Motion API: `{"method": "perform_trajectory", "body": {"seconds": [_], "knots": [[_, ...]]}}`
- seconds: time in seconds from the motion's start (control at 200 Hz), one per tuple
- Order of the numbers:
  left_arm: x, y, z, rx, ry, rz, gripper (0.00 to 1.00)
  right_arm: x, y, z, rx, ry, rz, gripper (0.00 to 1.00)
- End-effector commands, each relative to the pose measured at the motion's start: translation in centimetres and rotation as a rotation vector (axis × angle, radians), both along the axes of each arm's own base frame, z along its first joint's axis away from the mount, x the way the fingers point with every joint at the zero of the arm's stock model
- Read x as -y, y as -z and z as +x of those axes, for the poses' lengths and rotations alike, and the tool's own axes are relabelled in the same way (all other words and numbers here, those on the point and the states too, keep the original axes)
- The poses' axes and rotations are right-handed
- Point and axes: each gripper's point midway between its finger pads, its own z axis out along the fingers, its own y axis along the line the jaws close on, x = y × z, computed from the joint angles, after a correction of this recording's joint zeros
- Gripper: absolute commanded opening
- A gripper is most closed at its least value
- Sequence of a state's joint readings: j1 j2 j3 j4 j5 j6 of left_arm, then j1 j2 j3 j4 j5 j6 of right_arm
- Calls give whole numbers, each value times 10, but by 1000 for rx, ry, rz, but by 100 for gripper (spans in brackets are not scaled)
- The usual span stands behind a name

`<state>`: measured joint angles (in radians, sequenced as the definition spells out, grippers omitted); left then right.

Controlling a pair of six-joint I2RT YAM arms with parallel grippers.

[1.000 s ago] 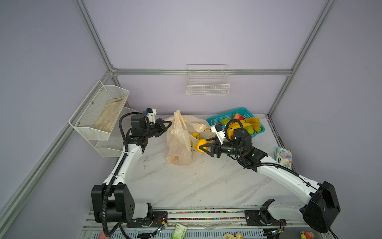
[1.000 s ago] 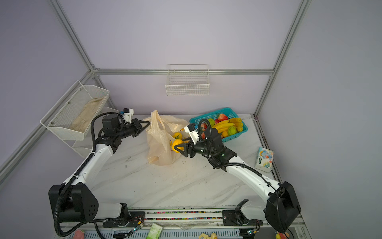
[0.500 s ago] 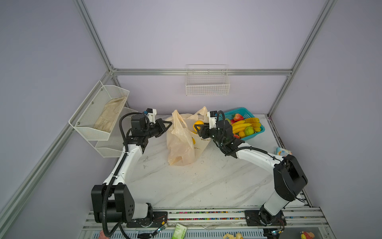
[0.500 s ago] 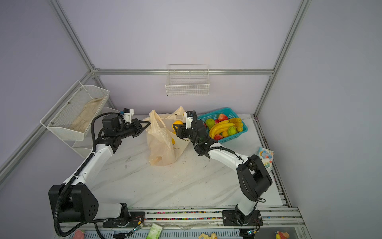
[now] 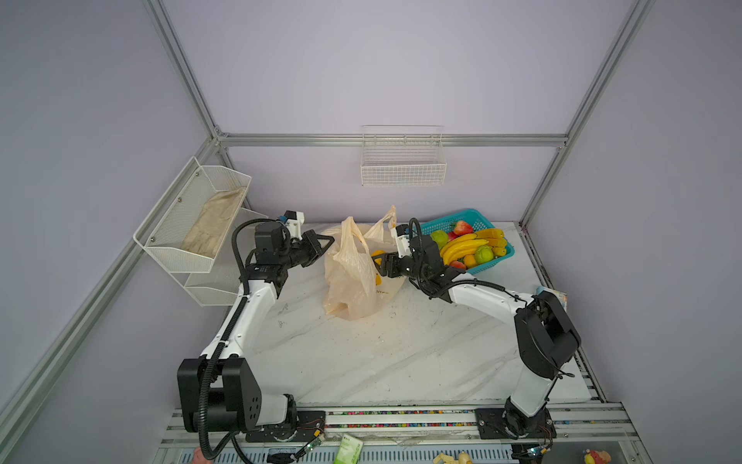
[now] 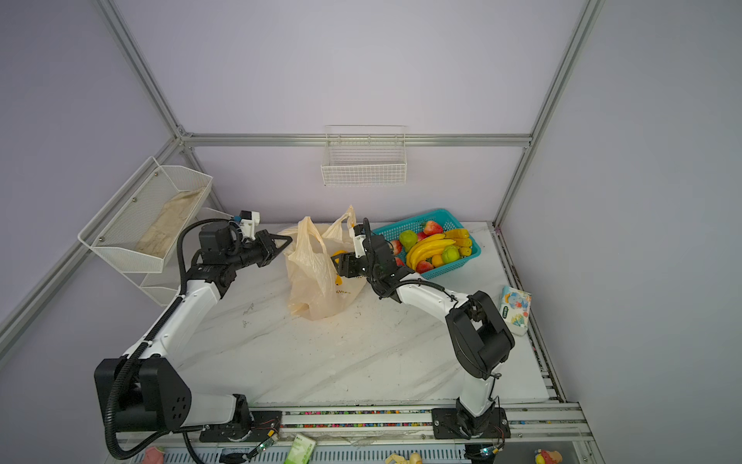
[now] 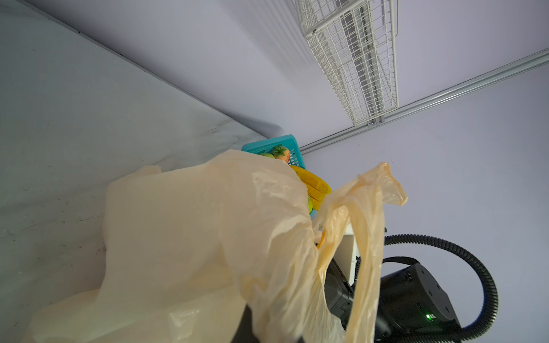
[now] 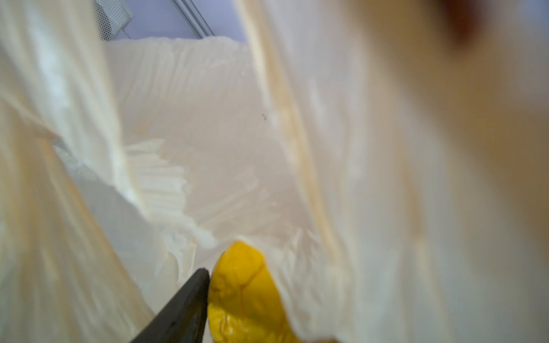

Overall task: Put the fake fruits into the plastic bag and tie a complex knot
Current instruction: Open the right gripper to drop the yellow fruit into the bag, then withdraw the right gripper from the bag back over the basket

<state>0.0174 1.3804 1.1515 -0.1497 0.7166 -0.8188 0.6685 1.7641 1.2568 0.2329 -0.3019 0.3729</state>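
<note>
Left gripper (image 5: 330, 240): jaws clenched, apparently on the rim of the plastic bag (image 5: 353, 281); the contact itself is obscured. The bag stands on the tabletop (image 5: 381, 353).

Right gripper (image 5: 380, 263): at the bag mouth, one finger touching a yellow fruit (image 8: 243, 297). The second finger is blurred, so grip or release cannot be told.

Risks: the fruit snags a film fold and rolls out, or withdrawal drags the mouth shut.

Other fake fruits (image 5: 461, 245) lie in the teal basket (image 5: 496, 260).

Two robot arms (image 5: 257, 305), one plastic bag (image 5: 353, 281), one teal basket (image 5: 480, 220) of fake fruits (image 5: 461, 245), two white wire racks (image 5: 402, 174), one tissue pack (image 6: 515, 309).
</note>
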Motion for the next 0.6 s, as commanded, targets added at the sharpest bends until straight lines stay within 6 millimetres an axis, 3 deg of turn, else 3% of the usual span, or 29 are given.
{"method": "perform_trajectory", "body": {"seconds": [0.0, 0.165, 0.34, 0.44, 0.595], "knots": [[2, 1, -2, 21, 16, -6, 0, 5, -41, -26, 50, -71, 58, 70], [-1, 1, -2, 36, -2, 13, 0, 19, -57, -51, 84, -126, 70, 70], [-1, 1, -3, 31, 0, 10, 0, 34, -59, -48, 84, -73, 48, 72], [-1, 0, -3, 35, -2, 13, 0, 35, -62, -59, 112, -135, 22, 72], [-2, 0, -3, 37, -4, 18, 0, 52, -43, -87, 112, -186, -41, 71]]}}
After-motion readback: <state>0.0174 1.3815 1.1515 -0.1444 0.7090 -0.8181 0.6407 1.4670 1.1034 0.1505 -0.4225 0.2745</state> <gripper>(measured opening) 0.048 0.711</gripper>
